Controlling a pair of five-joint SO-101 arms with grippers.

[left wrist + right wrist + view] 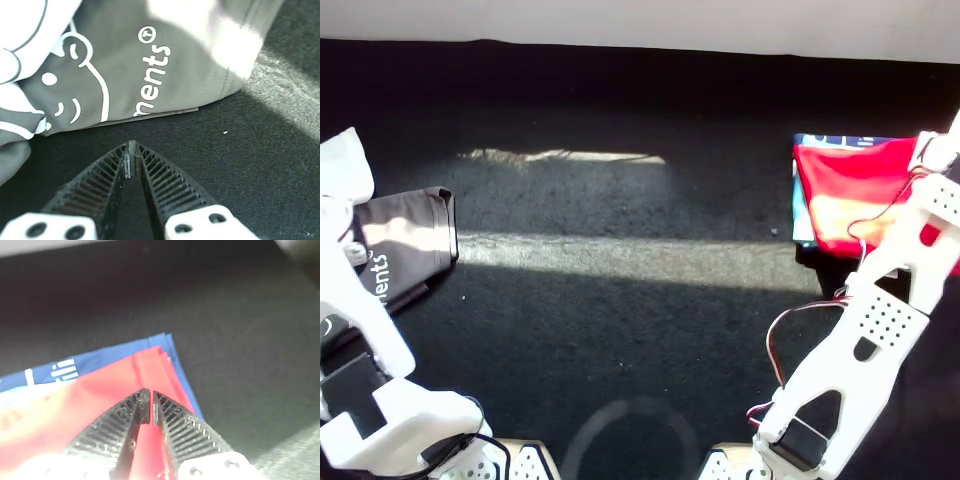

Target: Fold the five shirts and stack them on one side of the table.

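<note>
Shirts: four can be made out, in two groups well apart at opposite edges of the table [620, 340].
Red shirt [850, 195]: folded flat at the table's right edge, on top of the stack there; under the right arm's wrist camera it has crisp straight edges and one sharp corner [95, 395].
Blue shirt [840, 139]: folded, directly under the red one, with a thin border of it and some white print showing past the red edges [112, 359].
Grey shirt [405, 235]: at the table's left edge, partly folded, with white lettering and a white outline drawing on it [190, 65]; its hem lies flat on the table.
White shirt [345, 165]: bunched at the far left edge, touching the grey one.
Left gripper [131, 152]: fingers pressed together at the tips, nothing between them, just beside the grey shirt's hem and over bare table.
Right gripper [149, 397]: fingers closed tip to tip, pointing at the red shirt close to its corner; whether the tips touch the cloth cannot be told.
Left arm [360, 330]: over the near left corner, across part of the grey shirt.
Right arm [880, 320]: stretched from the near edge out to the stack.
Table: covered in dark cloth, with two pale bands of sunlight [620, 255] across its middle.
</note>
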